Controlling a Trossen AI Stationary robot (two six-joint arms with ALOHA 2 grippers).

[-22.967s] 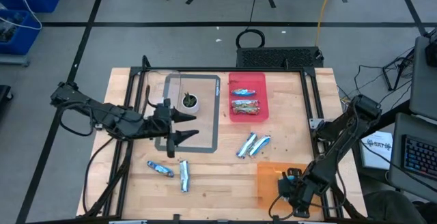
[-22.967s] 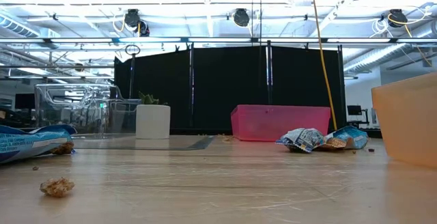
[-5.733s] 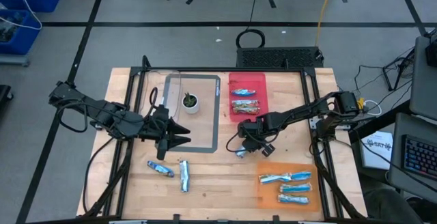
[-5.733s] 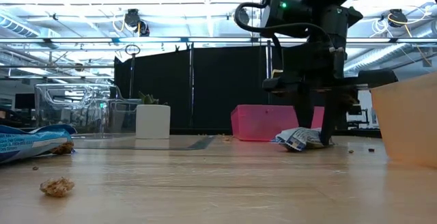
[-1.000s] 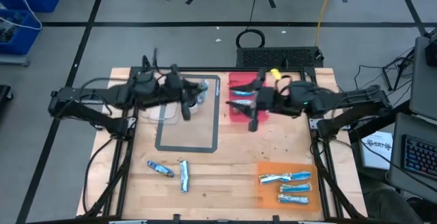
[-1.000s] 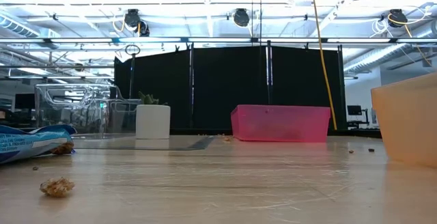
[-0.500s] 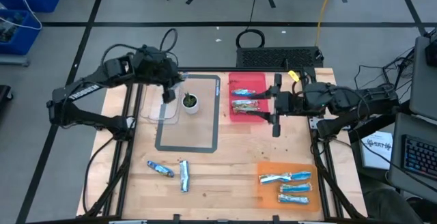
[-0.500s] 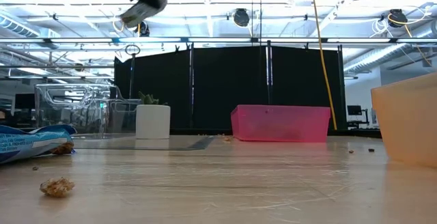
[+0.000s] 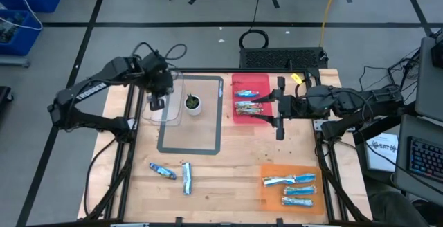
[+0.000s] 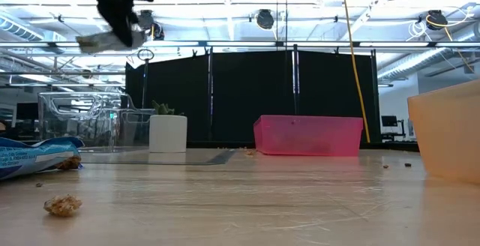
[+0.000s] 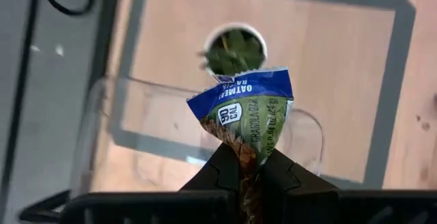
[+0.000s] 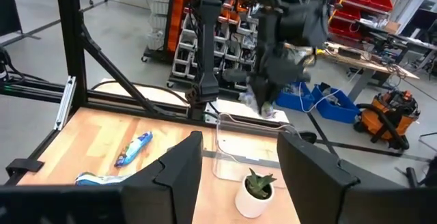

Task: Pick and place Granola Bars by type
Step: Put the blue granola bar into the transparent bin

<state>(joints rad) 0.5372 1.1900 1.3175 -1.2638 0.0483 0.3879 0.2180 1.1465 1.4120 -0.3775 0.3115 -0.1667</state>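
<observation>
My left gripper hangs high over the clear container at the far left, shut on a blue-and-green granola bar. The low view shows that bar well above the table. Two brownish bars lie in the pink bin. Four blue bars lie in the orange tray. Two more blue bars rest flat on the near left of the table. My right gripper hovers open beside the pink bin's right side, with nothing between its fingers. My left gripper pinches the bar's crinkled end between its two fingers. The fingers come from above, pointing down. The rest of the bar hangs below them, tilted, lifted clear and above the clear container.
A small green plant in a white pot stands just right of the clear container, inside a grey taped rectangle. Crumbs lie on the wood near the front. Black frame rails run along the table's left and right edges.
My left gripper has carried the bar from beside the plant toward the table's left edge, ending over the clear container; in the low view the bar has come lower and further left. My right gripper has moved from over the pink bin toward the table's right edge, then held still.
</observation>
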